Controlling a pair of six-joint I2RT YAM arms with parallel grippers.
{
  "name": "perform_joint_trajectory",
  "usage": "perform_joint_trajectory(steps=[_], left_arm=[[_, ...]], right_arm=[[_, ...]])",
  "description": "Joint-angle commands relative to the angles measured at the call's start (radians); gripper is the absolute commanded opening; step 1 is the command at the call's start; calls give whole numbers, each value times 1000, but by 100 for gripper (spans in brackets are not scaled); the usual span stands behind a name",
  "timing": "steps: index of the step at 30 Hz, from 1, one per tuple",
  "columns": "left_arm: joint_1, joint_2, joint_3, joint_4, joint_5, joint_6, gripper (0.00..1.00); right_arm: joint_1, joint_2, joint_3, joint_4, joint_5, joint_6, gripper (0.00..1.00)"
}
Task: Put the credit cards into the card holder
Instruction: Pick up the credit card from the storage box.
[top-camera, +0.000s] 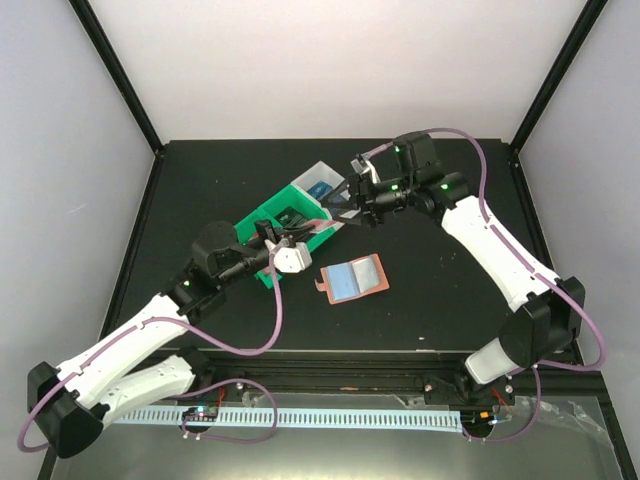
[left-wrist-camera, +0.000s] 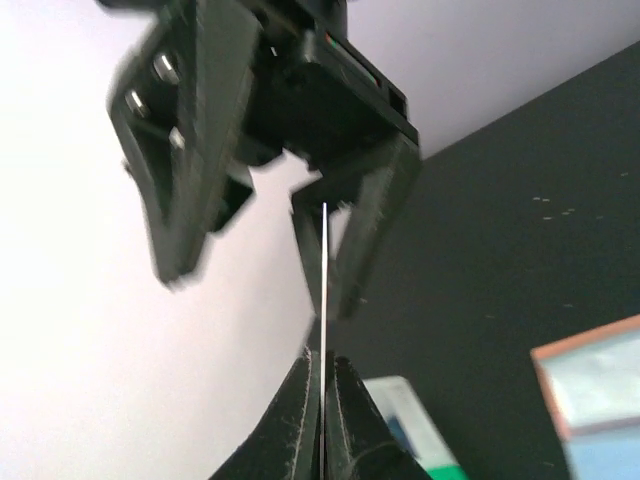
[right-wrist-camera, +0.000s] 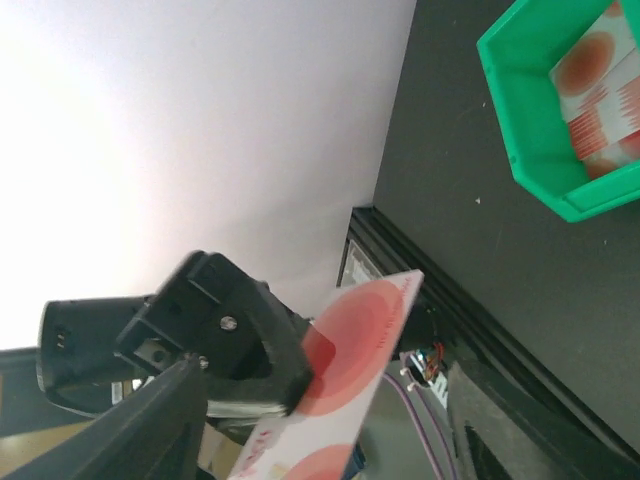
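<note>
**Q:** Top view: what is where?
**A:** The card holder (top-camera: 352, 279) lies open on the black table (top-camera: 450, 300), pale blue pockets up. It is just right of the green bin (top-camera: 262, 215), and a clear bin (top-camera: 322, 180) adjoins that on the far side. The left gripper (top-camera: 290, 255) and right gripper (top-camera: 352, 200) meet above the bins. A credit card (top-camera: 318, 224) sits between them, off the table.

**Q:** Left wrist view: which gripper has the card?
**A:** The left. Its fingers (left-wrist-camera: 295, 420) are pressed together on the lower end of the credit card (left-wrist-camera: 323, 285), which shows edge-on as a thin upright line. The right gripper (left-wrist-camera: 255, 290) stands spread, one finger on either side of the card's upper end and not closed on it. A corner of the card holder (left-wrist-camera: 600, 400) shows at lower right, well apart from the card.

**Q:** Right wrist view?
**A:** The credit card (right-wrist-camera: 360, 340), white with red discs, crosses the frame at a slant. A black finger (right-wrist-camera: 250, 340) overlaps its face, and it belongs to the left gripper. A second red-marked card (right-wrist-camera: 600, 80) lies in the green bin (right-wrist-camera: 520, 110).

**Q:** How far along is the task?
**A:** Early, by these views. No card is visible in the holder's pockets. One is in the air, apparently at a hand-over between the arms, and at least one waits in the bin. The transfer, every insertion and the remaining cards all look undone.
</note>
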Motion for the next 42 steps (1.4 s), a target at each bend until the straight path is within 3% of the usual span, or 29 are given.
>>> perform_joint_trajectory(steps=[1,5,8,13,16,21,26,29,30,34,37,39,42], left_arm=[[-14,32,61,159,50,242,1],[-16,51,51,218,36,286,2],[-17,59,46,234,34,293,2],[-23,68,27,241,22,304,6],[-24,73,21,246,8,293,25],[-25,68,18,195,-55,169,64],[-25,31,19,113,-145,-226,79],[-25,42,82,-4,-198,-594,82],[-25,57,122,-74,-237,-765,83],[-20,116,291,-339,-276,-1211,87],[-15,90,234,-200,-129,-1466,93],[-13,64,186,-52,-115,-1631,99],[14,110,153,125,-20,-1824,99]], right_arm=[[27,3,-3,-37,-24,28,65],[28,3,-11,-50,3,39,52],[28,-12,-56,61,-13,136,34],[29,-44,-117,284,-45,318,14],[27,-54,-126,337,-52,369,1],[2,-79,-124,316,40,291,1],[-50,-136,-152,296,214,95,1],[-51,-178,-175,330,290,-15,1],[-51,-192,-184,343,308,-43,1],[-53,-230,-223,405,342,-95,1],[-53,-247,-260,511,296,-42,1],[-51,-254,-275,585,251,3,1],[-51,-257,-285,676,188,74,1]])
